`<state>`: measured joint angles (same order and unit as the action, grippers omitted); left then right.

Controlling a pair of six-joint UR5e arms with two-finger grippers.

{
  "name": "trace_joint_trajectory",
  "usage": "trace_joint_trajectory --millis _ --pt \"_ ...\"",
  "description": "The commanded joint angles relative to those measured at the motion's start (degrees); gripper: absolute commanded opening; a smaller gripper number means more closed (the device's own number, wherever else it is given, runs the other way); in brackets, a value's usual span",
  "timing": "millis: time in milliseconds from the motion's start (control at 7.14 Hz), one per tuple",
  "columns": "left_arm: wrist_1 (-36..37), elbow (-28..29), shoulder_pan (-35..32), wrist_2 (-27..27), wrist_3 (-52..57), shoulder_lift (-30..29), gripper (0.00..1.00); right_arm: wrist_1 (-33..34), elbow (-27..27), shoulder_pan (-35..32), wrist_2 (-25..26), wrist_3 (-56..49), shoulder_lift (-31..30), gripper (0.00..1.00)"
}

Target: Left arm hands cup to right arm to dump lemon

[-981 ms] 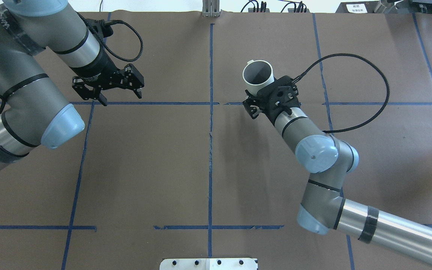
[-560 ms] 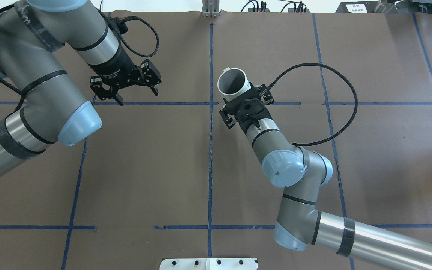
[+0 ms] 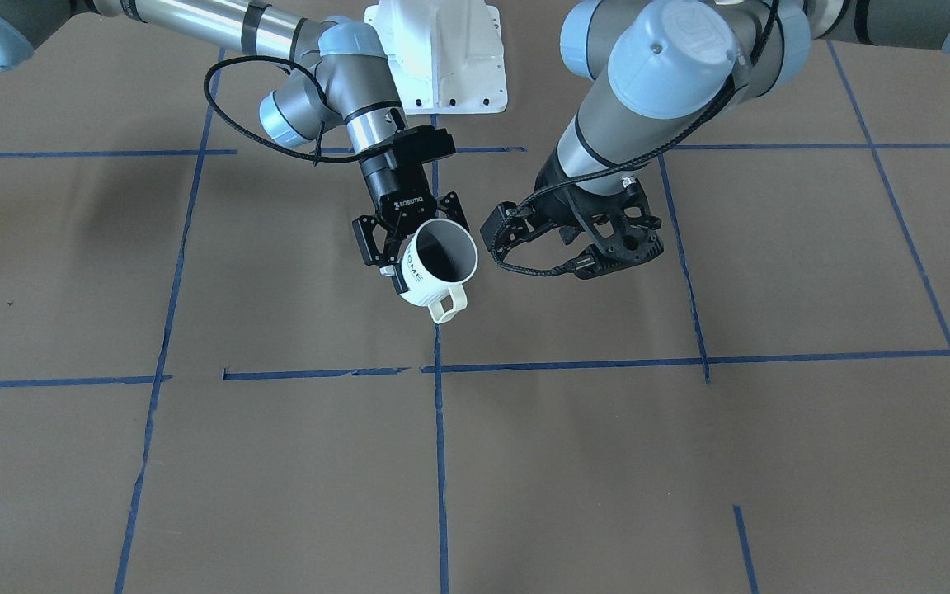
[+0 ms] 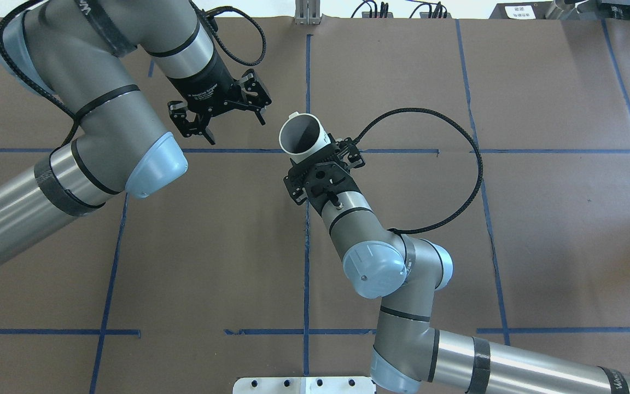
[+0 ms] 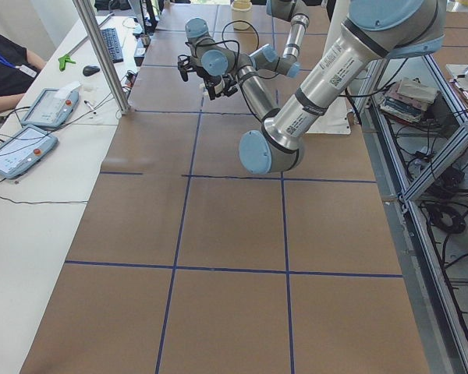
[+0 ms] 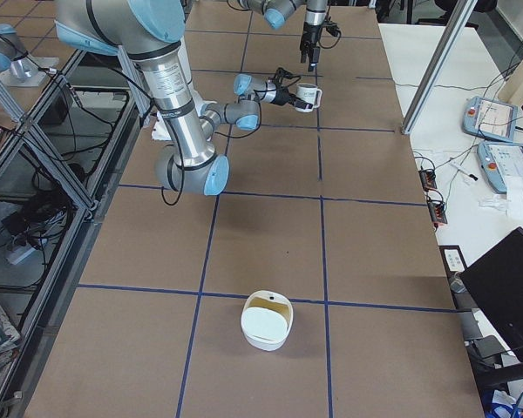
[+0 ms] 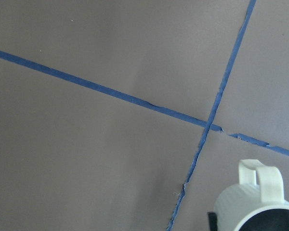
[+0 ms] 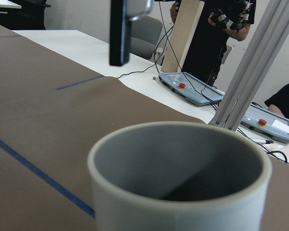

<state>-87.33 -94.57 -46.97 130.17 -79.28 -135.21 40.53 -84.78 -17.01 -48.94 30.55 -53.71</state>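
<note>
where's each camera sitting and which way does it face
Front-facing: across the table, facing the robot; left arm, right arm.
Overhead: behind robot, looking down; both arms.
Exterior left: table's left end; left arm nearest.
Exterior right: right end; right arm nearest.
Left wrist: down at table and cup.
Right wrist: across cup's mouth toward a person.
Front-facing, overhead share the held cup.
</note>
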Motion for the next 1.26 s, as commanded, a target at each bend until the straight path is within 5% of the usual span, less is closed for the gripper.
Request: trace_joint_trajectory --millis 0,560,1121 --pt "-1.26 0.35 1.17 0.00 -0.79 -0.40 1.00 -0.01 -0.03 0.84 -0.01 2.49 0.19 0.15" --pt "-1.96 0.70 2.93 0.00 -1.93 -0.92 0.74 -0.01 -0.12 0.92 -0.01 2.50 0.98 0.19" --pt "-3.90 2.28 3.64 0.00 -2.02 -0.84 0.61 -0.01 -0.21 1.19 -0.01 2.41 1.33 0.19"
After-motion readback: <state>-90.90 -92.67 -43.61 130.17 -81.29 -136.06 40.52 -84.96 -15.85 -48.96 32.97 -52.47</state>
